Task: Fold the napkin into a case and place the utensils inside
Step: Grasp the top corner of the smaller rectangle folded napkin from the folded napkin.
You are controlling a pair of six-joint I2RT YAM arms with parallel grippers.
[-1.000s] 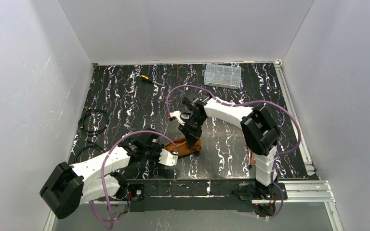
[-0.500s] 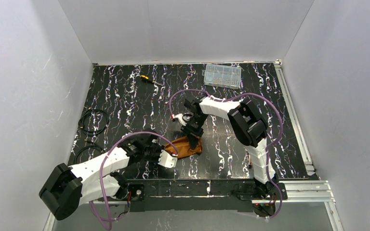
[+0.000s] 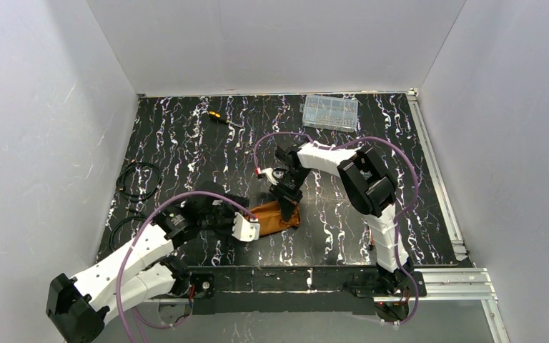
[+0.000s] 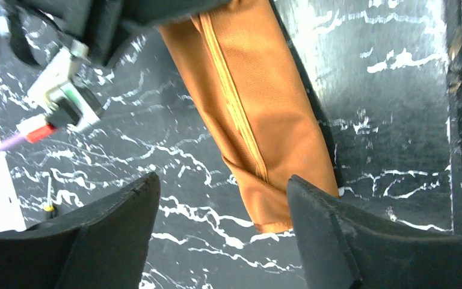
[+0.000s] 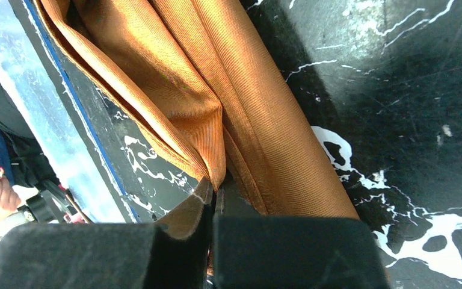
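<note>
Left arm: yours stretches low from its base, forearm slanting toward the middle of the table (image 3: 186,143), wrist at the napkin's near-left end.
Left gripper (image 4: 222,241): released, with its jaws spread wide and the napkin's narrow end lying between them.
Right arm: elbow raised high, forearm reaching back toward the left, wrist tipped steeply down onto the cloth.
Right gripper (image 5: 213,208): clenched, pinching a fold of the napkin at its tips.
Napkin (image 3: 275,216): folded into a narrow orange strip, flat on the table near the front edge, between your two grippers.
Far edge: a screwdriver (image 3: 221,117) and a clear box (image 3: 330,111), well apart from both arms.
</note>
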